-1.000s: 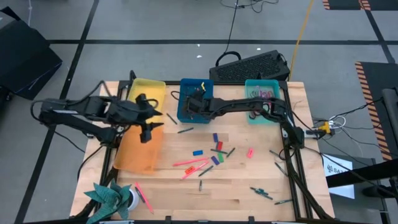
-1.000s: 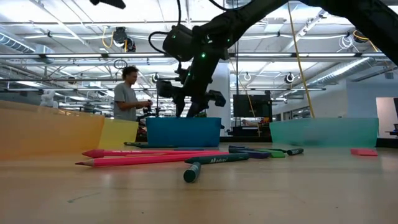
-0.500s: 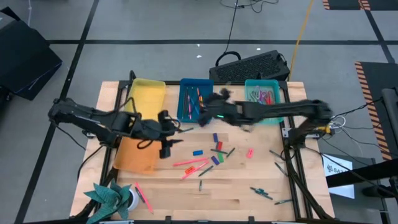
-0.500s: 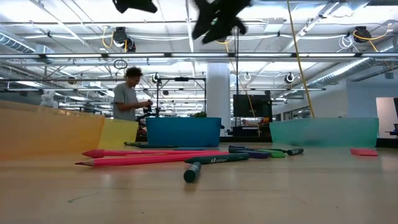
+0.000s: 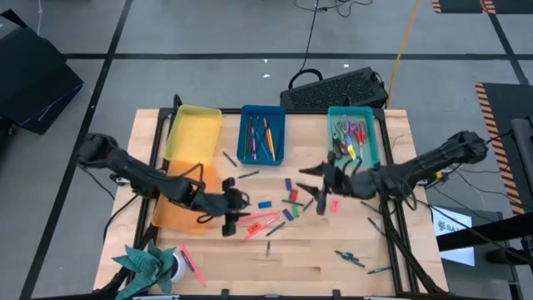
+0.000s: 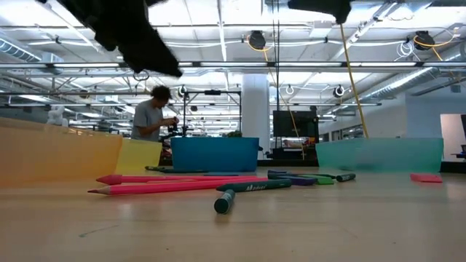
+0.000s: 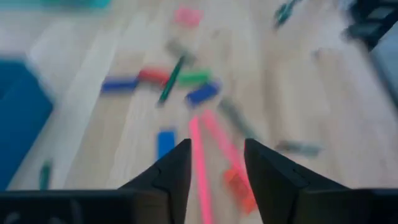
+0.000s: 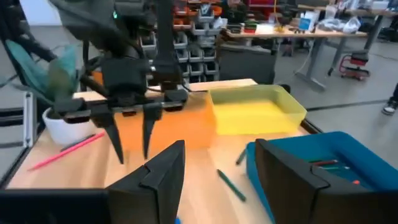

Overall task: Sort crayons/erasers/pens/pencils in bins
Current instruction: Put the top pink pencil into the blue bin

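Pink pencils [image 5: 259, 218] and small erasers, blue [image 5: 265, 203], red [image 5: 293, 195] and pink [image 5: 334, 204], lie loose on the wood at mid-table, with green pens [image 5: 351, 259] nearer the front right. Four bins stand toward the back and left: yellow [image 5: 193, 129], blue [image 5: 261, 136], teal [image 5: 354, 133] and orange [image 5: 185, 198]. My left gripper [image 5: 231, 218] hovers open just left of the pink pencils [image 7: 200, 163], holding nothing. My right gripper [image 5: 317, 198] hovers open over the right side of the pile, also holding nothing. Its wrist view looks across at the left gripper [image 8: 132, 138].
A black case with a handle lies on the floor beyond the far edge. A white pot with a green plant [image 5: 150, 265] stands at the near left corner. More pens lie near the right edge [image 5: 372, 222]. A person [image 6: 151, 116] stands far behind the table.
My left gripper has swung from beside the yellow bin toward the near edge and rightward, down to the pink pencils. My right gripper has left the blue bin, moving right and toward the near edge to the pile's right side. The loose things have stayed put.
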Controlling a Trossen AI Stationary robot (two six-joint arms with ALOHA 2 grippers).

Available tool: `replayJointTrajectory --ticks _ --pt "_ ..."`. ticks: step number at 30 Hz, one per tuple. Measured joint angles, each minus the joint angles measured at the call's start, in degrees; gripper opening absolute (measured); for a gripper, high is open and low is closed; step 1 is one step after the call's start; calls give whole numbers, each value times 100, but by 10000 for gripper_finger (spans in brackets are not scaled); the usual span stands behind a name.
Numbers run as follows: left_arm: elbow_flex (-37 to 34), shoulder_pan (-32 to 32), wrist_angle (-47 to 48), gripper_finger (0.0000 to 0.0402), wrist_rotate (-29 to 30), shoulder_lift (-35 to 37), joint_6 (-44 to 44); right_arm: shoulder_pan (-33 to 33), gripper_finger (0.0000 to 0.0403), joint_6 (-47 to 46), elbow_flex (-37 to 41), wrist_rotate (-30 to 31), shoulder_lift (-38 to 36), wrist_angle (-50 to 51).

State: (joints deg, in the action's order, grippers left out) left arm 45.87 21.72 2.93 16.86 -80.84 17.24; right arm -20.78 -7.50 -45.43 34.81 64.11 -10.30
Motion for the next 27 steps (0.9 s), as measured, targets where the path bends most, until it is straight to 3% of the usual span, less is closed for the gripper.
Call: replayJointTrajectory --ticks 7,13,23,27 --pt "-442 159 -518 118 270 -751 271 -649 185 -662 -2 782 434 -216" --pt "-440 365 -642 120 282 -1541 499 -747 185 -1037 -2 889 1017 -532" --pt "-424 374 246 206 190 -1634 1079 -908 185 -1815 -4 885 1726 -1286" --pt "-414 288 323 191 -229 -1698 1082 -951 185 -1931 -4 881 1888 -1523"
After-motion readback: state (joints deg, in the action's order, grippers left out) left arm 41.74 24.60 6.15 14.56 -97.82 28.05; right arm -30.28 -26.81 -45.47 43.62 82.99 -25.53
